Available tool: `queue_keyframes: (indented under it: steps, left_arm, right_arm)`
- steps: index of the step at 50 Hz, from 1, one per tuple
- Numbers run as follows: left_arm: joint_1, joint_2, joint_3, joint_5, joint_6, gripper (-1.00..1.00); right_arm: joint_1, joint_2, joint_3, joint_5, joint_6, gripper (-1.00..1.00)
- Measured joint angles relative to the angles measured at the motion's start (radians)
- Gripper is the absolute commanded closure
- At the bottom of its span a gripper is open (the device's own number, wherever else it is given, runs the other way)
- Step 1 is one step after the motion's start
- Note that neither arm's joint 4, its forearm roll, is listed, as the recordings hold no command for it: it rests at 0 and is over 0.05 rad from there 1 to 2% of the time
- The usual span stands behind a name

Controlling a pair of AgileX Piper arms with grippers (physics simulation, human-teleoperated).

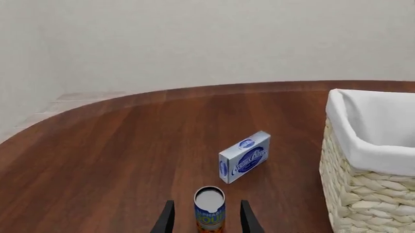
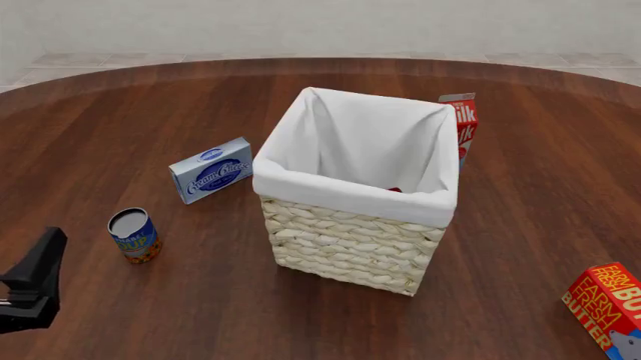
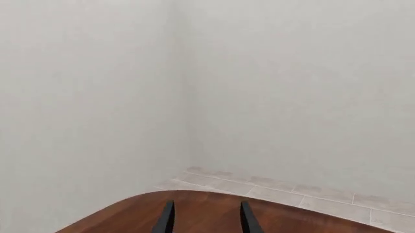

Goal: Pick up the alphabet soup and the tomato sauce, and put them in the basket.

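left wrist view: alphabet soup (image 1: 209, 209) stands upright on the tabletop (image 1: 129, 145), right ahead of the left tool (image 1: 207, 221) and between the lines of its 2 spread fingers — tool open, holding nothing, can not yet enclosed. front view puts the soup can (image 2: 134, 235) left of the basket (image 2: 350, 240), apart from it, with the cream cheese box (image 2: 212, 169) just behind. left arm's dark tool (image 2: 30, 285) sits at the lower left edge, near the can but not touching. a small bit of red shows inside the basket by the liner — likely the tomato sauce (image 2: 394, 190), can't confirm. right wrist view shows only wall and tabletop edge; right tool (image 3: 207, 221) open and empty, out of the front view. step in hand: approach to the soup. next move calls for pushing forward so the fingers straddle the can, then closing on its body.
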Motion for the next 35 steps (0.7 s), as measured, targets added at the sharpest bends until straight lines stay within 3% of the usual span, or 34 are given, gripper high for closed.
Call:
queue_keyframes:
  steps: [10,35]
  left_arm:
    - [-0.001,0.019,-0.042,0.013,0.008,-1.0]
    - [-0.022,0.069,-0.265,0.131,0.045,-1.0]
  right_arm:
    - [0.009,-0.047,-0.017,0.031,0.004,-1.0]
    - [0.026,-0.065,-0.02,0.009,0.026,-1.0]
